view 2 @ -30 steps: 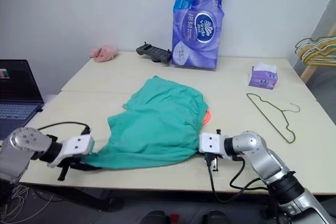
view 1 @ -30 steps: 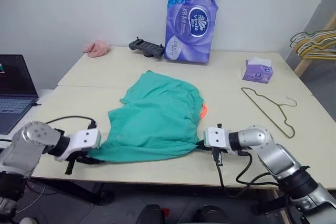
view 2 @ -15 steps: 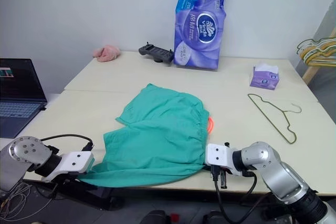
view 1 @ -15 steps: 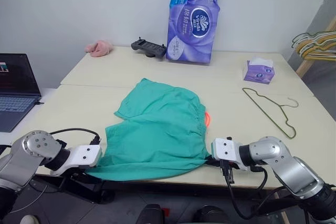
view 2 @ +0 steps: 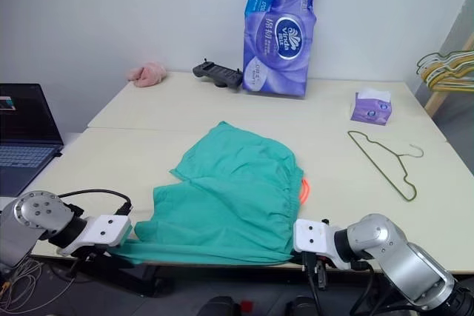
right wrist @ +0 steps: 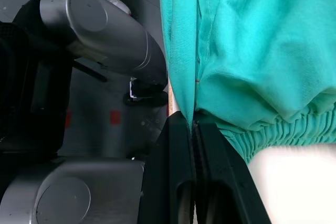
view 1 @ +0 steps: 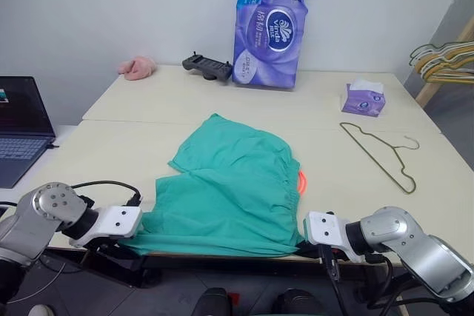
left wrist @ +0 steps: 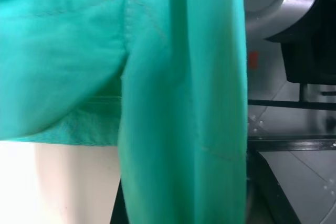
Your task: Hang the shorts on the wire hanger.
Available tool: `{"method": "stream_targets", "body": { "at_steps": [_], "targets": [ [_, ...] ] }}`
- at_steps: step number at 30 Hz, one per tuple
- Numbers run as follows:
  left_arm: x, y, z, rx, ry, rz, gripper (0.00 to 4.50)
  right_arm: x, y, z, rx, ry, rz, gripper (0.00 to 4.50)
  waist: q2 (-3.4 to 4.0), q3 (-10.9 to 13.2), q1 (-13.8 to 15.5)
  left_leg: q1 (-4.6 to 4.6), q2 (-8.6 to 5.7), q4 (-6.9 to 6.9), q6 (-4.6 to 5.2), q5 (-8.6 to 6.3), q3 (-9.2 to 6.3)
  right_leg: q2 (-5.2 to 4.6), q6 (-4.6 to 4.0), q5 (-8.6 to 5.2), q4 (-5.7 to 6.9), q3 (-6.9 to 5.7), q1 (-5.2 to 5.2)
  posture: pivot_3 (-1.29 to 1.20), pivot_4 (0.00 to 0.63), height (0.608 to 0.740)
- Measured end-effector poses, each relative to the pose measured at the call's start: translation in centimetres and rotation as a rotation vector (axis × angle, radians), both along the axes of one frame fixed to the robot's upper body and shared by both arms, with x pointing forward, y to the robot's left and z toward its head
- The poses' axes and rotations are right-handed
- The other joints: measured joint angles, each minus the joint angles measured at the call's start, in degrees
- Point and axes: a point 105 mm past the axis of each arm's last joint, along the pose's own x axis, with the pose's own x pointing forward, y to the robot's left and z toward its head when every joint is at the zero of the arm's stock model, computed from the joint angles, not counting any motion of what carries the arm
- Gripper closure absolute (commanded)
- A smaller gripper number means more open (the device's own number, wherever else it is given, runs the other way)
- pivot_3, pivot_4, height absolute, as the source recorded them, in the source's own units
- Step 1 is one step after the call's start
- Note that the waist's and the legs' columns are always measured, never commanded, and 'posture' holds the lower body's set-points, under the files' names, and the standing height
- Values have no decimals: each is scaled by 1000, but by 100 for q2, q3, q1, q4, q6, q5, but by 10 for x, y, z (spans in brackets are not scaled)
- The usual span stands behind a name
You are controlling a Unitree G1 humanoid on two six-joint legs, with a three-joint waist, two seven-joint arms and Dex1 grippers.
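- Shorts (view 1: 235,186) dragged back to near table edge (view 1: 415,253), side edge now overhanging.
- R gripper (right wrist: 193,129) clenched on waistband; L gripper (view 1: 132,238) gripping hem corner.
- Hanger (view 1: 379,155) untouched, well apart; let go of shorts next, prob.

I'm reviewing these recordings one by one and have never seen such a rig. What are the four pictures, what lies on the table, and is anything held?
A two-armed humanoid robot looks down from its head camera; the two wide pictures are that camera's two eyes. The two close-ups come from cameras on each wrist. On the pale table lie the teal-green cloth shorts, a thin olive-gold wire hanger, a purple tissue pack, a small tissue box, a black controller and a pink fluffy cloth. The right gripper has its jaws shut on the shorts' waistband at the table's near edge. The left gripper sits at the opposite near corner.
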Motion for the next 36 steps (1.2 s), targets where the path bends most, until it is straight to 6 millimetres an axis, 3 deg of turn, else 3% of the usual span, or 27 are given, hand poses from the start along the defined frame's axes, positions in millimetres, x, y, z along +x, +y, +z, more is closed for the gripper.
{"method": "stream_targets", "body": {
  "at_steps": [1, 4, 14, 16, 20, 25, 29, 31, 34, 36],
  "targets": [
    [-2, 0, -1, 2, 15, -4, 3634, -1, 0, 0, 3, 11, -3, 4500, 0, 5, -2, -1, 1, 0, 0, 0, -1, 0, 1, 1, 0, 0, 0, 166, 62, 740],
    [-9, 4, -1, 18, 53, -9, 3026, -3, 0, 0, 13, 41, -10, 3856, -11, 40, -4, -2, 4, 0, 0, 0, -4, -1, 1, 0, 0, -2, -1, 166, 63, 740],
    [-20, 12, 5, 43, 113, 6, 228, -20, -17, 8, -34, 171, 13, 633, -7, 115, -9, -7, 6, -2, -1, 0, -5, -19, 2, 0, -7, -7, -2, 161, 65, 740],
    [-27, 11, 8, 34, 143, 2, 228, -24, -20, 11, -34, 199, 23, 633, -9, 126, -14, -8, 9, -2, -2, -1, -6, -20, 2, 0, -8, -8, -3, 158, 65, 740],
    [-62, 8, 20, 32, 308, -31, 228, -42, -49, 20, -116, 323, 50, 633, -3, 158, -29, -8, 10, -7, -11, -6, -4, -26, 4, -1, -16, -8, -3, 155, 66, 740],
    [-62, 11, 22, 29, 286, -67, 228, -52, -45, 27, -63, 362, 89, 633, 10, 174, -27, -6, 4, -6, -11, -6, -4, -20, -4, -6, -12, -35, 0, 148, 70, 740],
    [-41, 5, 27, -20, 214, -29, 228, -46, -44, 37, -30, 332, 83, 633, 24, 192, -26, -9, 4, -5, -12, -6, -7, -18, -12, -11, -12, -49, 2, 143, 70, 740],
    [-12, -15, 41, -148, 129, 44, 228, -20, -29, 55, 76, 206, 53, 633, 18, 206, -27, -17, -3, 12, -12, -6, -14, -8, -11, -10, -8, -74, 4, 136, 68, 740],
    [46, -62, 70, -453, -19, 199, 228, 46, 2, 91, 351, 10, -115, 633, -19, 233, -63, -20, 0, 26, -10, -2, -34, 3, 7, 1, -1, -89, 12, 132, 70, 740],
    [73, -91, 85, -606, -90, 271, 228, 78, 14, 108, 444, -77, -224, 633, -41, 236, -86, -28, -6, 3, -23, 23, -39, 24, 13, 12, -2, -72, 11, 127, 65, 740]
  ]
}}
